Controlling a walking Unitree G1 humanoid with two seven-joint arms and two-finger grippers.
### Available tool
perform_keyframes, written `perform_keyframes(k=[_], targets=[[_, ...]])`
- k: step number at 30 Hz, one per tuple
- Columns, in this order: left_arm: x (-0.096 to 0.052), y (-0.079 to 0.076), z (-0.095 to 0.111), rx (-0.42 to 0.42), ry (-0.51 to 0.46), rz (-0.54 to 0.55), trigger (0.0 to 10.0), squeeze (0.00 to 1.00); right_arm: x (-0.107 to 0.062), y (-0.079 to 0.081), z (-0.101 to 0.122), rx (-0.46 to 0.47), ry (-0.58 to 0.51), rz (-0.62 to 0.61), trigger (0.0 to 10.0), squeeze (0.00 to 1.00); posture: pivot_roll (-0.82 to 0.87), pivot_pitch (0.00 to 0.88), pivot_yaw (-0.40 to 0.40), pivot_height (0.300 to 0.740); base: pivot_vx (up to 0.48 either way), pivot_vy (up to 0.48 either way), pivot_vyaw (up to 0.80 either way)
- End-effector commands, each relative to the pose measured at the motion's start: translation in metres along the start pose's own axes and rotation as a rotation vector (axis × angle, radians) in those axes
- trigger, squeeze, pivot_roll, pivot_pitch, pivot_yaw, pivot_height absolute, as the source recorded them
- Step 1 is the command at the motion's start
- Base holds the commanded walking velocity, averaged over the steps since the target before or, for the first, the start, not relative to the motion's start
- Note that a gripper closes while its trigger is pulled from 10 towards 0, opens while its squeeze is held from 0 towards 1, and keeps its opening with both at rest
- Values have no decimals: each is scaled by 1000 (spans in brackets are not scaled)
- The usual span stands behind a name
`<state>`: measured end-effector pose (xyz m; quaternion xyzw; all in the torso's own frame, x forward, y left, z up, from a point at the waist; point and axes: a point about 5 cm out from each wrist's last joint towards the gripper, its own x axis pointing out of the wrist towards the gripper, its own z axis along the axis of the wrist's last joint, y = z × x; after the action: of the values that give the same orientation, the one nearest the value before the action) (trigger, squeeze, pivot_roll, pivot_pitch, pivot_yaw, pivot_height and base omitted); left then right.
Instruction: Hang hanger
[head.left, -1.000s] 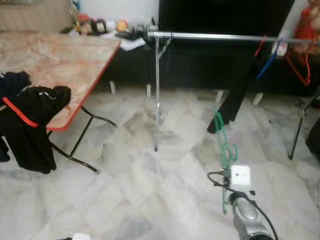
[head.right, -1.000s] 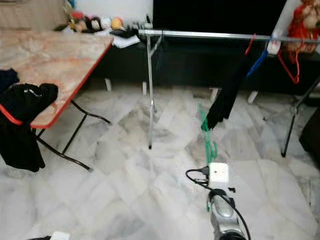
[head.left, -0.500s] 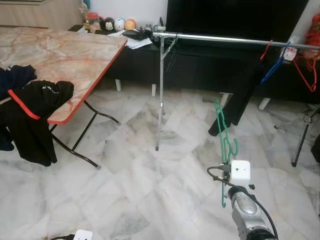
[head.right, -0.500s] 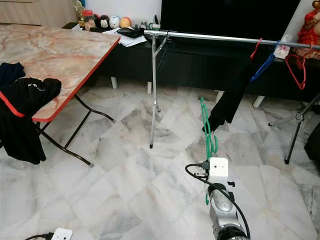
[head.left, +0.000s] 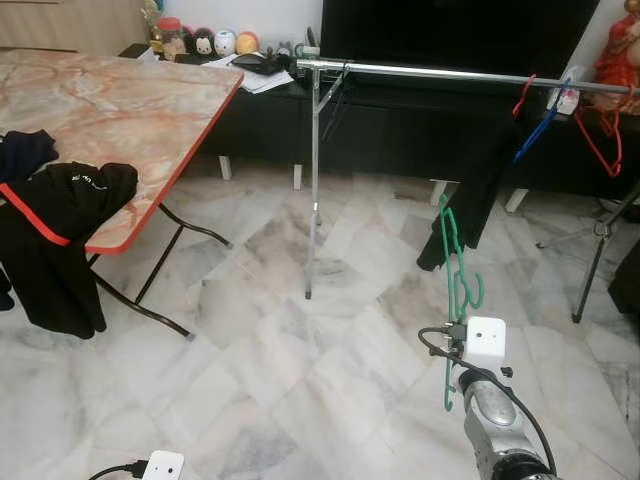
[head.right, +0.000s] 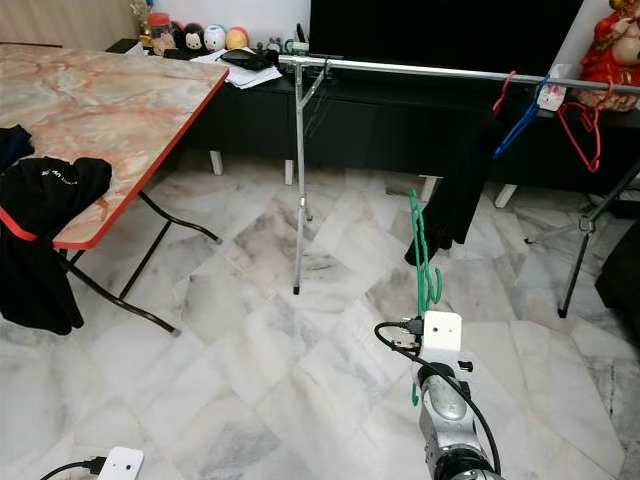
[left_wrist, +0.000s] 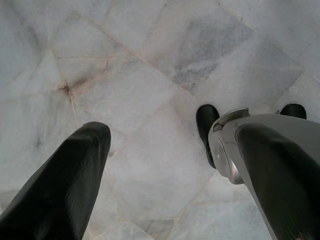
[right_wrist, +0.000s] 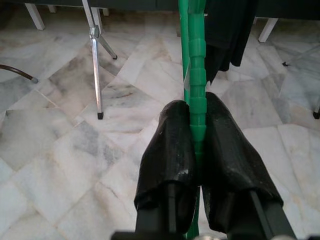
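Right wrist view: right hand (right_wrist: 197, 131) pinching one green hanger (right_wrist: 196, 75); left wrist view: left hand (left_wrist: 165, 165) spread over floor.

I can read no text, label, brand, number or sign here. The black garment (head.left: 62, 235) that hangs over the edge of the table (head.left: 120, 110) carries a small white print near its top, but the letters are too small and too blurred for me to tell them. On the white box (head.left: 485, 343) mounted on my right arm I see no writing.
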<state>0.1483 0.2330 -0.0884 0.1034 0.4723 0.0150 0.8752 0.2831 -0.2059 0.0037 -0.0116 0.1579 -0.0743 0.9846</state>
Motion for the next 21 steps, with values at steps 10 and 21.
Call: perform_keyframes(k=[10,21], targets=[[-2,1,-7,-2,21,4,10000,0,3,1,9,19,-42,-13,10000,0,-7,0,-76,740,298,0,-381],[-2,2,-5,-3,7,9,10000,0,4,7,10,13,-41,3,10000,0,-10,0,-77,740,346,0,0]])
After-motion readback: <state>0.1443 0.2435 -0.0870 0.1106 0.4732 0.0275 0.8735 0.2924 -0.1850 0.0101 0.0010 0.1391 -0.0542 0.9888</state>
